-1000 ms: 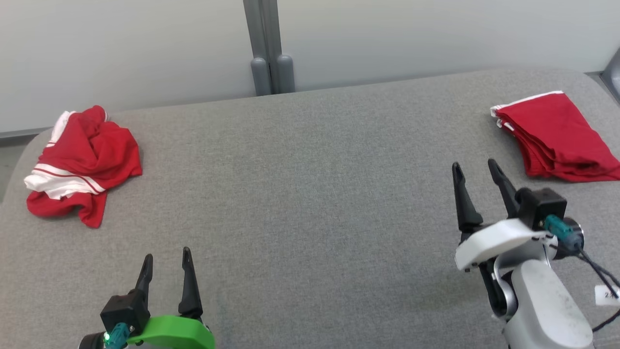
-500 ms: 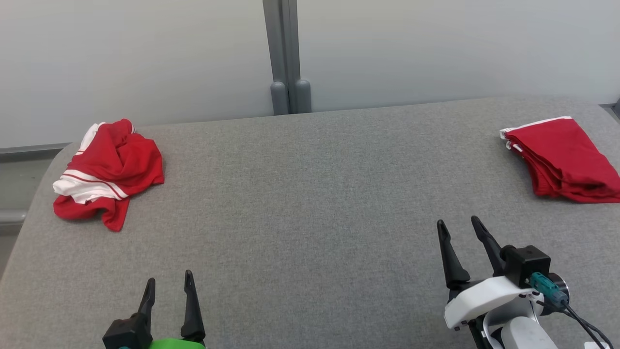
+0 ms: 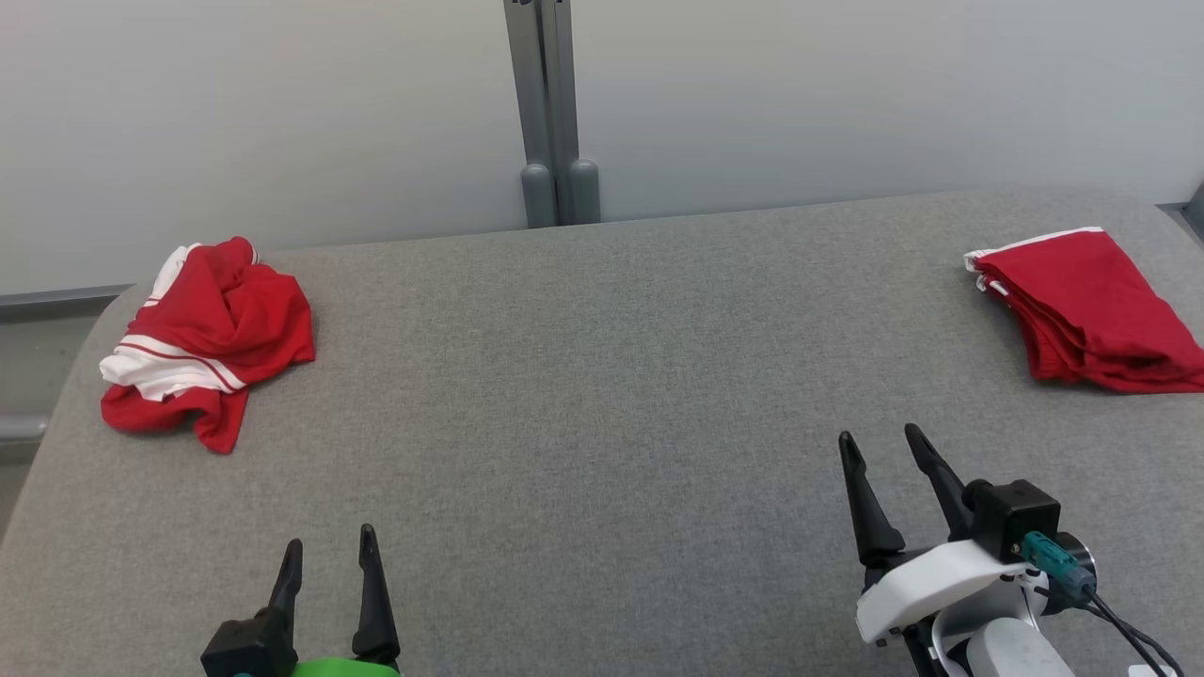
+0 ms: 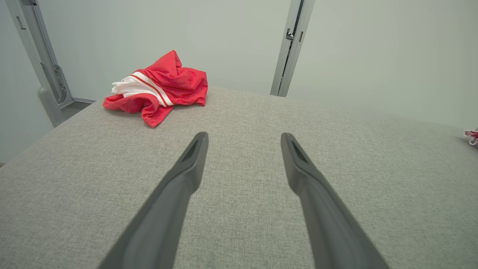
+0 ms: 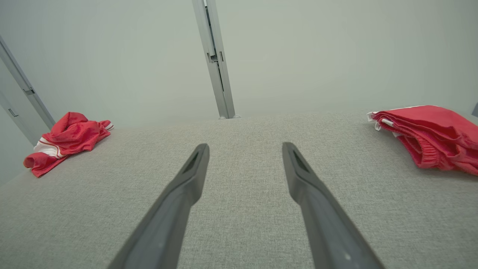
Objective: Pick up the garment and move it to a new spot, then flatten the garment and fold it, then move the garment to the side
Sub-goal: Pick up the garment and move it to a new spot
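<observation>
A crumpled garment [image 3: 202,343] lies far left on the grey worktop [image 3: 602,395], a folded pile [image 3: 1091,315] far right. The left gripper [image 3: 330,536] and right gripper [image 3: 879,432] hover with fingers wide, holding nothing.

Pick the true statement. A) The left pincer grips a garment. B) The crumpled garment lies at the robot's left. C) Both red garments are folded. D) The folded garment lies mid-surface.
B: the crumpled garment lies at the left end of the grey surface, the folded garment at its right.
</observation>
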Controlling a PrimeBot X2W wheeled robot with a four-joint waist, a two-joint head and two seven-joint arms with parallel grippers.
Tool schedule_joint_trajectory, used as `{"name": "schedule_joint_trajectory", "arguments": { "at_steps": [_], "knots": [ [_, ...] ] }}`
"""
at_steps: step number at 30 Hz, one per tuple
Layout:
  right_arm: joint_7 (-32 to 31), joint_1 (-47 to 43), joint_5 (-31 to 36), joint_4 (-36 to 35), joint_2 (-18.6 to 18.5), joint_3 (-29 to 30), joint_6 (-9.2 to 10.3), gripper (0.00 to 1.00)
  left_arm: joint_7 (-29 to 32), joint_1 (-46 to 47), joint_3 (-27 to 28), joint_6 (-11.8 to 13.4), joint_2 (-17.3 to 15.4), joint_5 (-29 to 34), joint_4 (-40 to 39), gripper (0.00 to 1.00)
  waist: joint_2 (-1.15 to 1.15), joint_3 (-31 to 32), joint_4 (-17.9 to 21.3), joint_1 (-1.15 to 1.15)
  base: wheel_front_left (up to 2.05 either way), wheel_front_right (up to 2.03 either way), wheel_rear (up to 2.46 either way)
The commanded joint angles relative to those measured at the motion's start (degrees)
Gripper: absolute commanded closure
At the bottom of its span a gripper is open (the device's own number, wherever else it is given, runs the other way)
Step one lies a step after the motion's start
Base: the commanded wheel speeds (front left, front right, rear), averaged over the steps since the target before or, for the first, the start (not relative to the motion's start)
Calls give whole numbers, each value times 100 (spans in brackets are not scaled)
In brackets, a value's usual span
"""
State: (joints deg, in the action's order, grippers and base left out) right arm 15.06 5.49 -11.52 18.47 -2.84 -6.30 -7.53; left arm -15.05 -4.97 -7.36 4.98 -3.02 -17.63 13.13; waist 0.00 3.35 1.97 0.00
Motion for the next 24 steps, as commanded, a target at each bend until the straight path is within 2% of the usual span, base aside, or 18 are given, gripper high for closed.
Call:
{"name": "schedule_joint_trajectory", "arguments": {
  "at_steps": [1,6,10,24],
  "knots": [
    [16,-71,-33,1,-11,10,8,0,-17,-54,19,-23,-5,21,-8,0,0,0,-9,0,0,0,0],
    [16,-123,-14,-41,-9,51,7,0,-17,-26,2,-14,-2,41,-9,0,0,27,-143,0,0,0,0],
    [16,-180,48,-130,-9,57,7,0,-16,44,-13,-1,0,71,-29,0,0,38,-510,0,0,0,0],
    [16,-120,-178,-220,-11,-228,7,0,-9,40,145,18,-89,140,-67,0,0,38,-2863,0,0,0,0]
  ]
}}
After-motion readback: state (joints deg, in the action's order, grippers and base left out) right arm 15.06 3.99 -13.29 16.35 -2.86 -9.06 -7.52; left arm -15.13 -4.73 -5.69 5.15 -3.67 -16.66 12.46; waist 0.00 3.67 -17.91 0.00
